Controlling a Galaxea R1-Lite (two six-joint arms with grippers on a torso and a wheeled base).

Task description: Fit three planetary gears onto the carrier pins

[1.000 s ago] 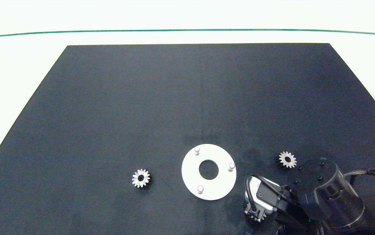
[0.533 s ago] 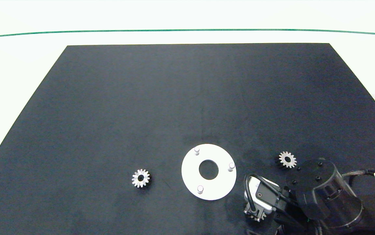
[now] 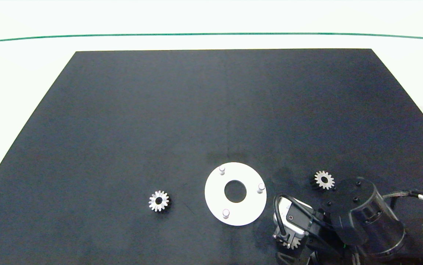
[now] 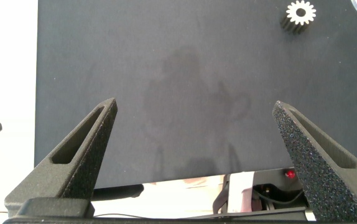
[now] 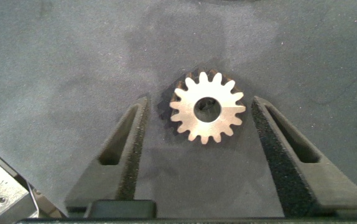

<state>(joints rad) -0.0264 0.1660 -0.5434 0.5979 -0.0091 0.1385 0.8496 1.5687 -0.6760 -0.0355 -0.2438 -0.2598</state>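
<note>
Gear (image 5: 208,110) between open gripper (image 5: 197,134) fingers.

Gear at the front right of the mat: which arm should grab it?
Right. The right gripper hangs over that gear with its jaws open on either side, not touching. The left gripper is also open but over bare mat.

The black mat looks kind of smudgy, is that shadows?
Left wrist view: a faint dark patch on the mat looks like the shadow of the open left pincer. Right wrist view: a soft shadow hugs one side of the gear between the open right pincer. Head view: the green line curves, lens bending.
</note>
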